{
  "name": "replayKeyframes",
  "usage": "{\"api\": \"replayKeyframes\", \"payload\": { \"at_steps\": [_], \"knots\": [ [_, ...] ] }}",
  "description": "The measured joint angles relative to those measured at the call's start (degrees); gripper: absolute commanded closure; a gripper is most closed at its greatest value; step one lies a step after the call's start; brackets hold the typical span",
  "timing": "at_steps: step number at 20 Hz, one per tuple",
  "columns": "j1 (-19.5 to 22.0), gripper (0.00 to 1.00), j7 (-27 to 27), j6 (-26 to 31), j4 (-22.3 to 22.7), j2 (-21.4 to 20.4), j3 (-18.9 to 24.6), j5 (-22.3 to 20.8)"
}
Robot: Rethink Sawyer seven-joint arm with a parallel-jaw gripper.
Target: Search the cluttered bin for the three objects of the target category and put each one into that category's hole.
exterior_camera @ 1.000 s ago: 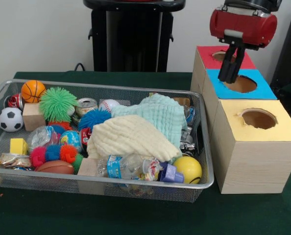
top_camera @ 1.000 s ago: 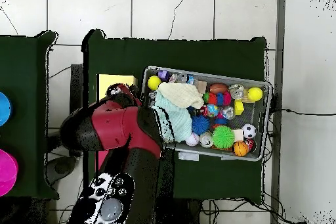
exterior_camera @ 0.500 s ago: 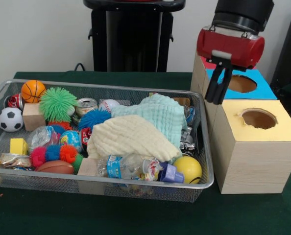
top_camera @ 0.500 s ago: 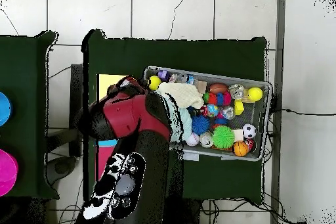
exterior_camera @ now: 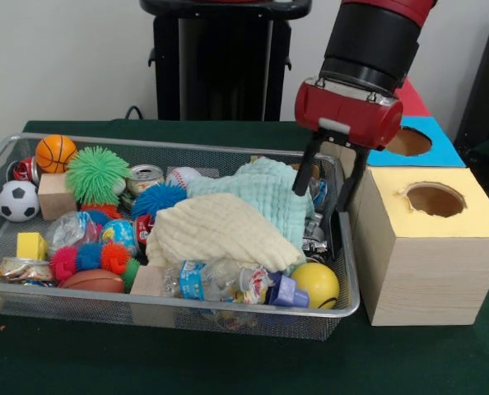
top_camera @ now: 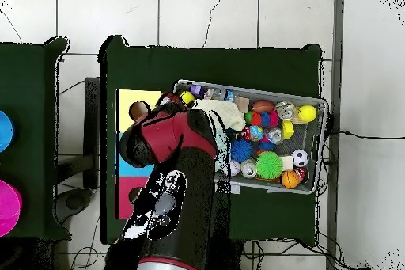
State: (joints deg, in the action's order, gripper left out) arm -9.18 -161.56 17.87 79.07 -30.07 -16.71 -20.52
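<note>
I have the claw (exterior_camera: 325, 191) hanging over the right end of the wire bin (exterior_camera: 179, 309), its two black fingers (exterior_camera: 303, 171) spread apart with nothing between them. One finger points down at the edge of the mint green cloth (exterior_camera: 269, 197); the other drops beside the bin's right wall, close to the yellow-topped box (exterior_camera: 430, 247). The red wrist (exterior_camera: 348, 111) sits just above, hiding part of the blue-topped box (exterior_camera: 421, 141) behind it, and a sliver of the red-topped box (exterior_camera: 413, 99) shows further back. From overhead I see the arm (top_camera: 170, 192) covering the left end of the bin and most of the blue-topped box.

Which category is the target I cannot tell, so I list what lies in the bin: a cream cloth (exterior_camera: 216, 230) over the middle, a yellow ball (exterior_camera: 316, 284) at the front right corner, a soccer ball (exterior_camera: 17, 201) and a small basketball (exterior_camera: 56, 151) at the left, a green spiky ball (exterior_camera: 97, 174), a blue spiky ball (exterior_camera: 156, 198), a tin can (exterior_camera: 145, 178), a wooden block (exterior_camera: 56, 196) and a crumpled plastic bottle (exterior_camera: 216, 280) along the front. The bin and boxes stand on the green bench (exterior_camera: 228, 362)
</note>
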Motion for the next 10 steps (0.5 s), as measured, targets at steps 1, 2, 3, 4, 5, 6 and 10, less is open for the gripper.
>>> {"api": "replayKeyframes", "payload": {
  "at_steps": [1, 2, 3, 4, 5, 6, 10],
  "knots": [
    [0.0, 0.00, 0.0, 0.0, 0.0, 0.2, 0.0, 0.0],
    [-0.2, 0.00, 0.0, 0.1, 0.0, 0.4, 0.0, 0.2],
    [-0.3, 0.00, 0.0, 0.1, 0.0, 0.6, 0.0, 0.4],
    [-0.5, 0.00, 0.0, 0.6, 0.1, 0.8, 0.0, 0.9],
    [-0.7, 0.00, 0.0, 1.0, 0.2, 1.0, 0.0, 1.4],
    [-0.8, 0.00, 0.0, 1.4, 0.4, 1.2, 0.1, 2.0],
    [-1.6, 0.00, 0.0, 2.5, 1.6, 2.2, 0.1, 4.3]
  ]
}}
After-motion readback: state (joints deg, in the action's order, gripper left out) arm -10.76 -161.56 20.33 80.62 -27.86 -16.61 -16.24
